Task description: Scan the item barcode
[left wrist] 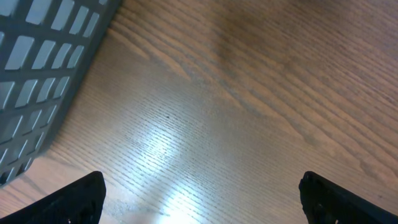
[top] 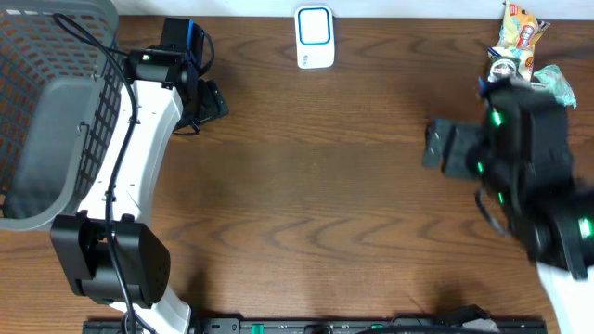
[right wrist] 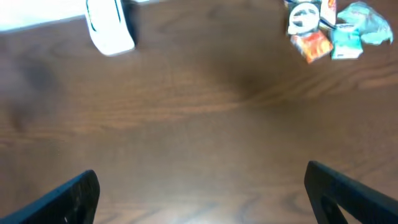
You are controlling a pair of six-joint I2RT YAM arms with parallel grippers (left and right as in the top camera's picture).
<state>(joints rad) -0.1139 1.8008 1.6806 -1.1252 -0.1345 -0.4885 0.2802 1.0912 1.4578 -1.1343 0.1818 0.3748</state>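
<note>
A white barcode scanner with a blue-rimmed face stands at the table's far edge, in the middle; the right wrist view shows the scanner at upper left. A small pile of packaged items lies at the far right corner, and the same items show at upper right of the right wrist view. My right gripper hovers open over bare wood, short of the pile, with nothing between its fingers. My left gripper sits open beside the basket, also over bare wood and holding nothing.
A grey mesh basket fills the far left of the table, and its wall is close on the left of the left gripper. A black rail runs along the table's front edge.
</note>
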